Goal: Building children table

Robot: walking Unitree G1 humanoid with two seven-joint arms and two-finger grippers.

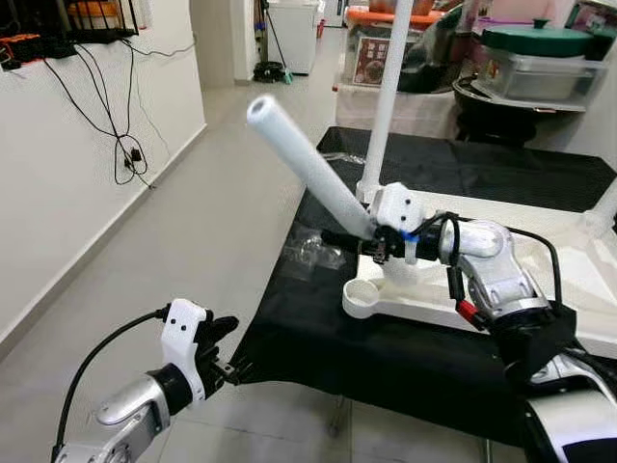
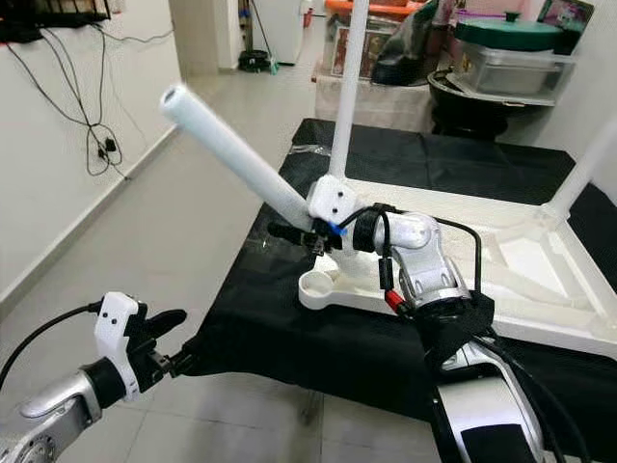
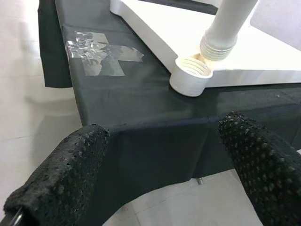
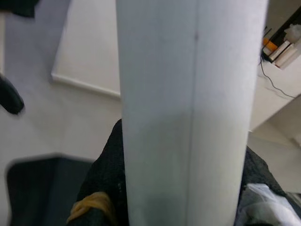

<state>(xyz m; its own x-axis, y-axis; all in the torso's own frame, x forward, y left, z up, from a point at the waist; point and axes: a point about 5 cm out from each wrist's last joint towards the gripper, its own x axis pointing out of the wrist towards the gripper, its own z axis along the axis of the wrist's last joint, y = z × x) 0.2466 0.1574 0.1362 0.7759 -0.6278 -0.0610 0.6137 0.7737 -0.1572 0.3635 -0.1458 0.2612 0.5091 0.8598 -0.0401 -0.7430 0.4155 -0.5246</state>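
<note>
Black cloth (image 1: 318, 338) under flipped tabletop (image 1: 540, 289), two legs up. Right gripper (image 1: 371, 236) clamps tilted leg (image 1: 308, 166) above empty socket (image 1: 364, 294), unscrewed. Left gripper (image 1: 227, 347) gaping, empty, off socket.

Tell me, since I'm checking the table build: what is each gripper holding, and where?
The right gripper clamps the white table leg near its threaded lower end; the left gripper is open, holding nothing.

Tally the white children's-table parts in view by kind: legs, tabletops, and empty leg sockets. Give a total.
Table legs: 3 (one held tilted by the right gripper, two upright)
Upturned tabletop: 1
Empty leg socket: 1
Total: 5
</note>
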